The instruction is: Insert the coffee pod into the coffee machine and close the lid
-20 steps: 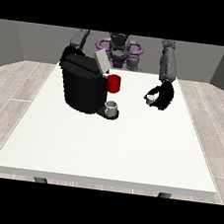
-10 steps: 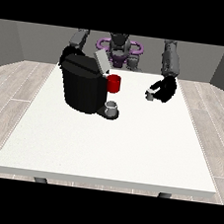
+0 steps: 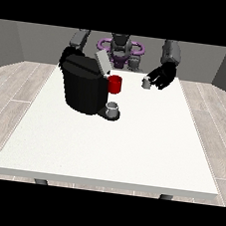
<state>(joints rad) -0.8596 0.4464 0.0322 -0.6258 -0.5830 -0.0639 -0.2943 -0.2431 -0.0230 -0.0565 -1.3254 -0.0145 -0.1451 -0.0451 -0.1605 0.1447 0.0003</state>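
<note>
Coffee pod [image 3: 146, 83]: small grey cup, held off the table at the fingertips of the hand at the view's right [image 3: 163, 76], fingers stretched out beside it.
Coffee machine [image 3: 84, 85]: black, lid [image 3: 102, 62] raised; it lies toward the view's left of the pod, well apart.
Hand at the view's left [image 3: 68, 54]: behind the machine, finger state cannot be told.
Nearer hand: the pod-carrying one.

The coffee machine [image 3: 83, 89] hides most of the hand at the view's left [image 3: 68, 54], at its 11 o'clock. The coffee pod [image 3: 146, 83] is too small to show how fingers meet it.
</note>
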